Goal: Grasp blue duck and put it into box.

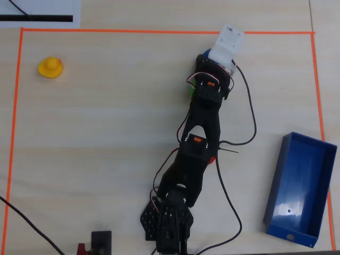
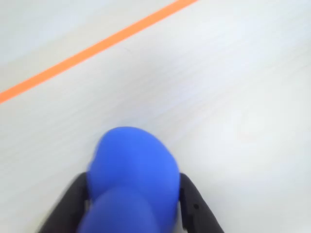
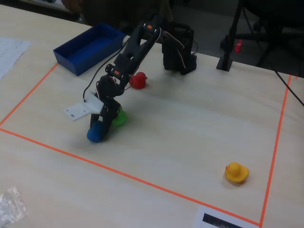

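Claw clamped on 1 blue duck | ducks: 4 total | box: 1, apart

Bright even light overhead, tabletop washed pale at the wrist, blue duck blurred close up, fixed view dimmer, soft shadows

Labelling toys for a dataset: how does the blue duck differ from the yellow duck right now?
The blue duck sits between the gripper fingers; the yellow duck stands alone, untouched. The blue one lies close beside a green duck near one orange tape edge; the yellow one sits in a far corner. Both rest on the table, similar size.
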Available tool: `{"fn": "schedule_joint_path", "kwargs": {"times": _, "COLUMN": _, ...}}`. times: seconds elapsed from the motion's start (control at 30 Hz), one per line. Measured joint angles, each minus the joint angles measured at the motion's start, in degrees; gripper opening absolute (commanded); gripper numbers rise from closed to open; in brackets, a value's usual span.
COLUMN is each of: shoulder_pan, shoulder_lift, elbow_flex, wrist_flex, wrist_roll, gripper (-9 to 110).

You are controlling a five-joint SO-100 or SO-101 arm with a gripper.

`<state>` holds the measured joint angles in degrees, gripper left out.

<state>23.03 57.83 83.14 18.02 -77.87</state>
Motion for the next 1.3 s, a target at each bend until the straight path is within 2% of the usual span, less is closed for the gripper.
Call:
{"fn": "schedule_joint_path", "kwargs": {"times": 0.1, "shoulder_pan": 1.1, "shoulder_lift": 0.7, "elbow_flex": -2.3, "wrist_flex": 4.0, "wrist_roll": 3.6, "gripper": 0}}
{"fn": "schedule_joint_path", "kwargs": {"times": 0.23, "shoulder_pan": 5.5, "shoulder_lift": 5.5, "elbow_flex": -12.3, "wrist_flex": 16.8, "wrist_roll": 7.5, "gripper": 0}}
{"fn": "schedule_joint_path", "kwargs": {"times": 0.37, "shoulder_pan": 12.8, "shoulder_lift": 17.2, "elbow_flex": -21.0, "wrist_flex": 30.7, "wrist_roll": 5.7, "gripper": 0}}
{"fn": "schedule_joint_path", "kwargs": {"times": 0.47, "shoulder_pan": 20.4, "shoulder_lift": 28.6, "elbow_flex": -18.6, "wrist_flex": 35.4, "wrist_roll": 1.1, "gripper": 0}}
{"fn": "schedule_joint_path", "kwargs": {"times": 0.57, "shoulder_pan": 28.7, "shoulder_lift": 40.3, "elbow_flex": -8.3, "wrist_flex": 33.2, "wrist_roll": -4.5, "gripper": 0}}
{"fn": "schedule_joint_path", "kwargs": {"times": 0.73, "shoulder_pan": 43.6, "shoulder_lift": 56.9, "elbow_flex": 15.3, "wrist_flex": 21.8, "wrist_roll": -12.8, "gripper": 0}}
{"fn": "schedule_joint_path", "kwargs": {"times": 0.97, "shoulder_pan": 56.7, "shoulder_lift": 65.7, "elbow_flex": 41.7, "wrist_flex": 9.3, "wrist_roll": -20.3, "gripper": 0}}
{"fn": "schedule_joint_path", "kwargs": {"times": 1.3, "shoulder_pan": 68.6, "shoulder_lift": 67.3, "elbow_flex": 53.7, "wrist_flex": 0.5, "wrist_roll": -21.5, "gripper": 0}}
